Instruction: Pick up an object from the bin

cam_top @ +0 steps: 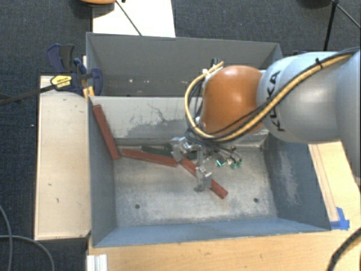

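gripper (197, 171) | we are seeing fingers standing apart astride the red-brown bar (219, 191) mid-bin | probably lining up to clamp

Reddish-brown strips (148, 157), grey bin (169, 208)

Bin tally: 3 bars, 1 dark strip, poss. 1 extra.

Red-brown flat bars x3, all approx. same colour & width: left-wall bar (105, 131) leaning on the side of the grey metal bin (186, 55); middle bar (148, 156) flat on the floor; short bar (219, 191) right of centre, upper end hidden. Dark thin strip (155, 149) x1, just behind the middle bar. Green bits (232, 162) nr centre: can't tell if loose, so not counted. Total loose items: 4 certain.
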Robot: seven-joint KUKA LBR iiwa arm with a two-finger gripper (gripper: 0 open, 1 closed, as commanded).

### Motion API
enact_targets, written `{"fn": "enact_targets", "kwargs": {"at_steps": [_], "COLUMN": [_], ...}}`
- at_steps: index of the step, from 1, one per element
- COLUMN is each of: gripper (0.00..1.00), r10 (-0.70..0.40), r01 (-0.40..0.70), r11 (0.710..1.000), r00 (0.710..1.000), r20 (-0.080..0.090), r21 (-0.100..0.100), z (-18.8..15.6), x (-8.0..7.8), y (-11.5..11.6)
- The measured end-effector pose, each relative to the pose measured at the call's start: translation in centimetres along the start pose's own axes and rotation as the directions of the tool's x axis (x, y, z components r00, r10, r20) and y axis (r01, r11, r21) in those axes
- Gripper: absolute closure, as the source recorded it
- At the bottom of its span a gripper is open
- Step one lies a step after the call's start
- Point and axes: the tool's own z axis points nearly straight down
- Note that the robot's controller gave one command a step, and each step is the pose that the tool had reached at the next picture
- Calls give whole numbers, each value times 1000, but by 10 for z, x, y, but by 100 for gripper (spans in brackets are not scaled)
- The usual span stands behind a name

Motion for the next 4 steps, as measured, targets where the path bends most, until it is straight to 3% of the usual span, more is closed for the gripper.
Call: {"fn": "enact_targets", "kwargs": {"at_steps": [1, 2, 3, 4], "gripper": [0, 0, 100, 100], "r10": [234, 310, 417, 417], "r01": [-234, -310, -417, -417], "r11": [972, 951, 909, 909], "r00": [972, 951, 909, 909], "r20": [-7, -7, -4, -4], "r21": [1, 6, 3, 3], "z": [25, 46, 62, 62], "x": [17, 9, 3, 3], "y": [-48, -61, -80, -80]}}
